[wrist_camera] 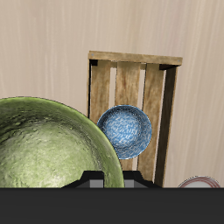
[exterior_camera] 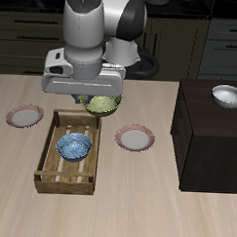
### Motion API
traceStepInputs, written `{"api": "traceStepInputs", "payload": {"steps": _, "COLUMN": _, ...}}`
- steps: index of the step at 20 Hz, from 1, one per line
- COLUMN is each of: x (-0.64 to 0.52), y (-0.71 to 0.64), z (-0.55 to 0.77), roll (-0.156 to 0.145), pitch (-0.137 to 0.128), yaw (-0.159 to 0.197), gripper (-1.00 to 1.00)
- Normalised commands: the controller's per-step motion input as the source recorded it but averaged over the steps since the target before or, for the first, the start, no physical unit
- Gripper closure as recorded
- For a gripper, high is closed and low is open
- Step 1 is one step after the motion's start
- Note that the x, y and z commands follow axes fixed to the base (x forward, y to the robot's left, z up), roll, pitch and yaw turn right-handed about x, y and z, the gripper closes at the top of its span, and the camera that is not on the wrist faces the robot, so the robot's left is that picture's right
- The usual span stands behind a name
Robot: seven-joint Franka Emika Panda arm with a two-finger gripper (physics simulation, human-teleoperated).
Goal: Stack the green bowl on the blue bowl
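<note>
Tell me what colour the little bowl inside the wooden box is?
The blue bowl is blue with white speckles, clearest in the wrist view.

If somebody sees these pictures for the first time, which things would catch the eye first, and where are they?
The big grey-white robot arm dominates the back of the table, with the green bowl partly hidden beneath it; in the wrist view this bowl looms very large. Next comes the blue bowl, which sits inside a wooden crate nearer the table's front edge. A pink-rimmed plate lies beside the crate.
</note>
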Motion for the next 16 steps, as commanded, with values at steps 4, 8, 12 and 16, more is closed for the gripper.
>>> {"api": "traceStepInputs", "payload": {"steps": 4, "x": -0.29, "y": -0.25, "z": 0.04, "roll": -0.034, "pitch": -0.051, "yaw": 0.014, "gripper": 1.0}}
{"api": "traceStepInputs", "payload": {"steps": 8, "x": -0.19, "y": -0.42, "z": -0.13, "roll": -0.02, "pitch": -0.02, "yaw": 0.015, "gripper": 1.0}}
{"api": "traceStepInputs", "payload": {"steps": 12, "x": -0.06, "y": -0.21, "z": -0.1, "roll": -0.043, "pitch": 0.003, "yaw": -0.029, "gripper": 1.0}}
{"api": "traceStepInputs", "payload": {"steps": 16, "x": -0.1, "y": -0.19, "z": -0.2, "roll": -0.042, "pitch": -0.032, "yaw": 0.029, "gripper": 1.0}}
